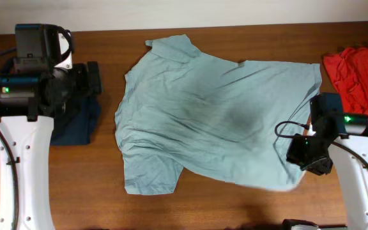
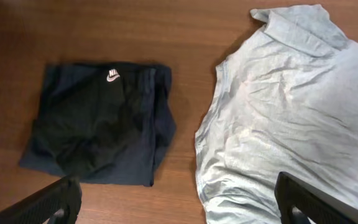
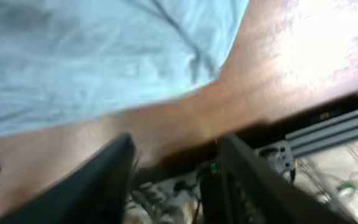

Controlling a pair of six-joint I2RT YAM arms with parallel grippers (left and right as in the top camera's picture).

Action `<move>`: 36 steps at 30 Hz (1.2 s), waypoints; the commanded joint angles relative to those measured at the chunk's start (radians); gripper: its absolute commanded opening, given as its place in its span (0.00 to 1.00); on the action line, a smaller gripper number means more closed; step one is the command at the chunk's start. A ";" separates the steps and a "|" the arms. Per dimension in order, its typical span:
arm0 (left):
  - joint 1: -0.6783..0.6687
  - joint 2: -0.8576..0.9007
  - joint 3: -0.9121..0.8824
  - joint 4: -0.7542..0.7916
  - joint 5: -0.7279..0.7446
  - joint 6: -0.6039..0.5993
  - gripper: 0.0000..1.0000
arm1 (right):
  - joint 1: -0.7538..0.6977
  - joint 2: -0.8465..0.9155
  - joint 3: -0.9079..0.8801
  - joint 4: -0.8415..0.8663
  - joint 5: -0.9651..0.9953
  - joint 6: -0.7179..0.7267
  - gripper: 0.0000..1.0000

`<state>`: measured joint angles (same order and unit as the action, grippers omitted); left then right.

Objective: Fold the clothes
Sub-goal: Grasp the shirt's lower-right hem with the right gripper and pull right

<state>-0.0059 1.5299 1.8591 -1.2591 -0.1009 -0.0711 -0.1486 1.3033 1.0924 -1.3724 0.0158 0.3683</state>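
Observation:
The clothes lie on the wooden table (image 1: 75, 185). A large pale grey-blue T-shirt (image 1: 216, 112) is spread out flat in the middle, collar toward the left. A folded dark navy garment (image 2: 98, 121) with a small white logo lies left of it, partly under my left arm. A red garment (image 1: 360, 73) sits crumpled at the far right. My left gripper (image 2: 182, 210) hangs open wide above the bare wood between the navy garment and the T-shirt (image 2: 291, 106). My right gripper (image 3: 176, 186) is open and holds nothing, just off the T-shirt's (image 3: 92, 56) front right corner, by the table's front edge.
Beyond the table's front edge, the right wrist view shows a metal frame rail (image 3: 328, 134) and loose cables. My right arm's (image 1: 356, 160) white link runs along the right side. The left arm's wrist is near the back left corner.

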 commanded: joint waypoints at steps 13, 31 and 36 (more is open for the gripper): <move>0.002 0.002 0.007 0.018 0.011 0.013 0.99 | 0.007 0.285 0.005 0.247 0.023 0.002 0.66; 0.002 0.002 0.007 0.018 0.011 0.013 0.99 | 0.058 0.477 -0.008 0.377 0.087 -0.130 0.61; 0.002 0.002 0.007 0.017 0.011 0.013 0.99 | 0.058 0.477 -0.010 0.404 0.058 -0.181 0.66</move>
<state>-0.0059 1.5299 1.8591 -1.2438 -0.1009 -0.0711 -0.0963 1.7779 1.0920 -0.9699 0.0978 0.2283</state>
